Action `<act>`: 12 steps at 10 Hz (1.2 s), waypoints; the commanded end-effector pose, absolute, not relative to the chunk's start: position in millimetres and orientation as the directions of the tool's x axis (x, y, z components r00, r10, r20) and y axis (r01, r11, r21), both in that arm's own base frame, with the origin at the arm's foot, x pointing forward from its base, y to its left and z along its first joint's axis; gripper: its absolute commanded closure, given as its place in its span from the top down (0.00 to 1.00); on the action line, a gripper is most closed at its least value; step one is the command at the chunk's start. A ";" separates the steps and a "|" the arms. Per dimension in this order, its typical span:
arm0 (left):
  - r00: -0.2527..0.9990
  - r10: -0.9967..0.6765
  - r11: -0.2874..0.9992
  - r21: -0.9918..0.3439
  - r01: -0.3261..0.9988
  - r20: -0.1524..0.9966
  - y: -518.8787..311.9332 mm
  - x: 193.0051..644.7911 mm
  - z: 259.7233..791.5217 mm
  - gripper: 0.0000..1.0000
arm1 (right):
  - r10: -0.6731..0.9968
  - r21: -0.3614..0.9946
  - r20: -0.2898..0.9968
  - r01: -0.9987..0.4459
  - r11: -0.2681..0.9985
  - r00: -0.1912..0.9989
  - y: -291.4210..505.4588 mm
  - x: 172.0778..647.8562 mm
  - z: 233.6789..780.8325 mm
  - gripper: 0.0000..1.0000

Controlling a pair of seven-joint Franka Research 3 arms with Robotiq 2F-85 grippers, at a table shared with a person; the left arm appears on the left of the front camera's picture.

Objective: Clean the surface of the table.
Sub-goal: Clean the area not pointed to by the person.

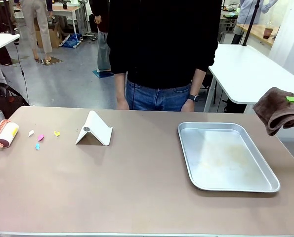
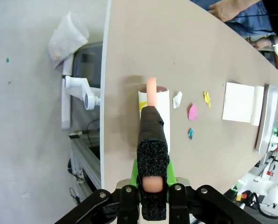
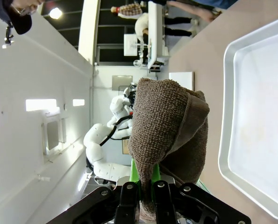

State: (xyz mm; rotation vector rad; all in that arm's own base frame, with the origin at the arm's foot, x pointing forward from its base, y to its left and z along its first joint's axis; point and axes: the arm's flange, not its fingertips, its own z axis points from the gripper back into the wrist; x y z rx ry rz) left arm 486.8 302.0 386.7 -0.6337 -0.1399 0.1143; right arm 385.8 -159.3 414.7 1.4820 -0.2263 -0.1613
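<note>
At left end of beige surface [image 1: 137, 197], left gripper [image 2: 151, 130] clamped on black-wrapped handle of lint roller [image 1: 6, 134], near coloured paper scraps [image 1: 40, 138]. Off right edge, right gripper [image 3: 148, 189] pinched shut on brown cloth [image 1: 277, 111], held above surface beside metal tray [image 1: 186, 158]. Risks: roller driven too fast may scatter light scraps rather than lift them; dangling cloth may snag tray rim or shove white stand [image 1: 94, 129].

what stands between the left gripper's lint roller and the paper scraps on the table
Nothing visible. The left gripper is shut on the lint roller, and only bare table lies between it and the paper scraps; the white stand sits beyond them.
</note>
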 end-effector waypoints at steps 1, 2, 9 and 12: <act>0.988 0.139 0.829 -0.553 -0.079 0.068 285.0 479.0 371.7 0.22 | -0.241 0.996 0.056 -0.037 0.082 0.969 -158.8 386.5 417.8 0.09; 0.989 0.133 0.834 -0.546 -0.078 0.061 278.2 479.0 368.7 0.22 | -0.241 0.996 0.056 -0.037 0.082 0.969 -158.8 386.5 417.8 0.09; 0.993 0.111 0.899 -0.432 -0.078 0.051 198.3 481.5 331.9 0.22 | -0.241 0.996 0.056 -0.037 0.082 0.969 -158.8 386.5 417.8 0.09; 0.998 0.068 0.886 -0.459 -0.059 0.003 166.6 490.7 330.2 0.22 | -0.241 0.996 0.056 -0.037 0.082 0.969 -158.8 386.5 417.8 0.09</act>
